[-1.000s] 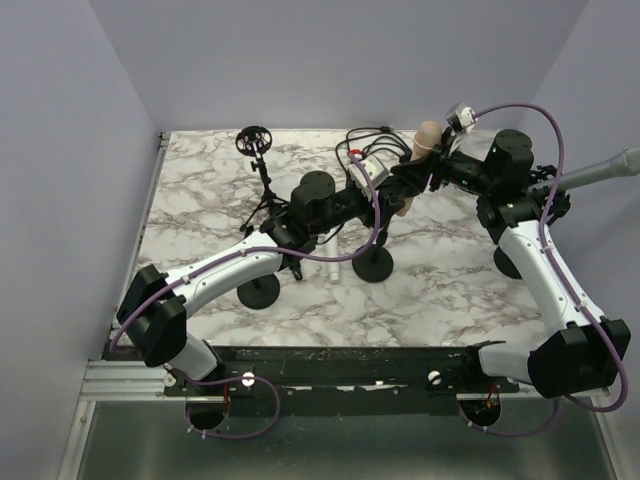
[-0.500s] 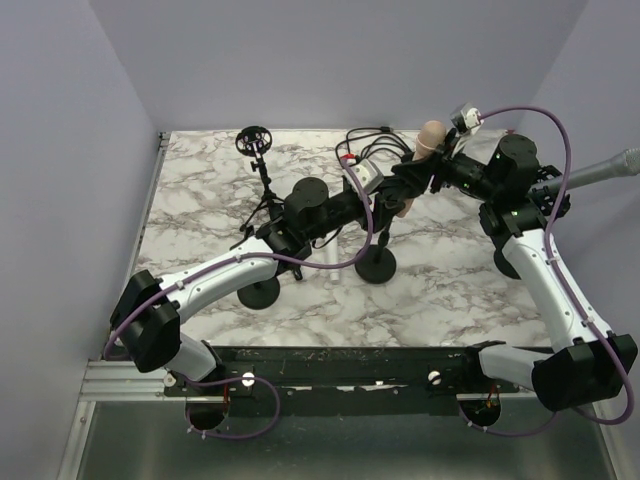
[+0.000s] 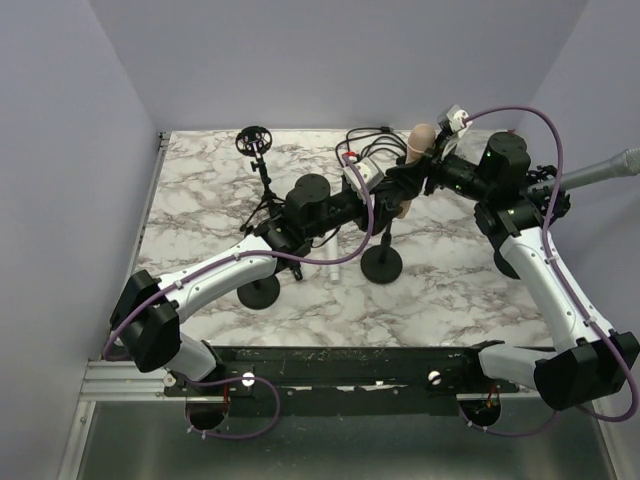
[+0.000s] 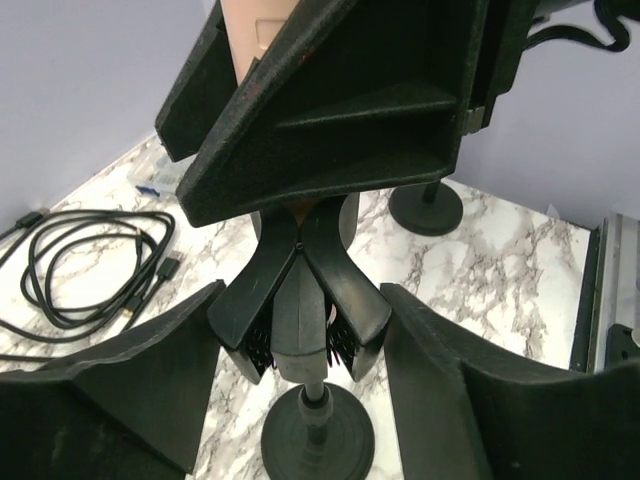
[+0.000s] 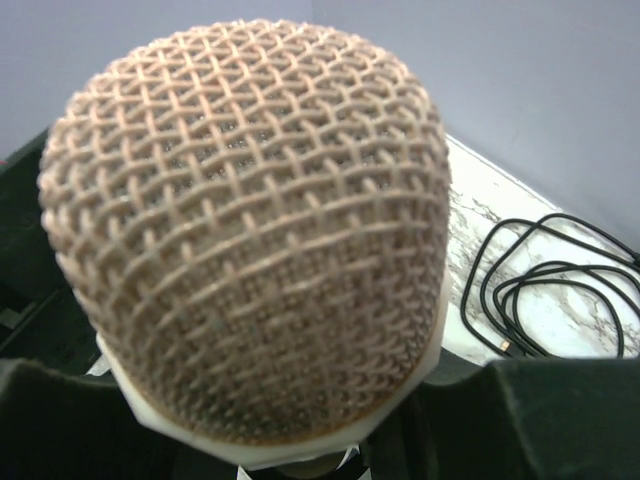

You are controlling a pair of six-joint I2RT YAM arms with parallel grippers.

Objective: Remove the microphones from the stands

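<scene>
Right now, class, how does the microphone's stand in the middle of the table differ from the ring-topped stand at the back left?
The centre stand has the pinkish microphone at its top, while the ring-topped stand carries nothing. The centre stand ends in a clip, the ring-topped stand in an open ring. The centre stand sits on a round disc base, while the ring-topped stand seems to spread thin legs. Both are black and upright.

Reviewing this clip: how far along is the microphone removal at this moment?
Done: the right gripper is shut on the microphone body. In hand: the left gripper is open astride the stand's clip, touching both its sides. Left: the microphone's lower end looks seated in the clip, so pulling it free remains.
</scene>
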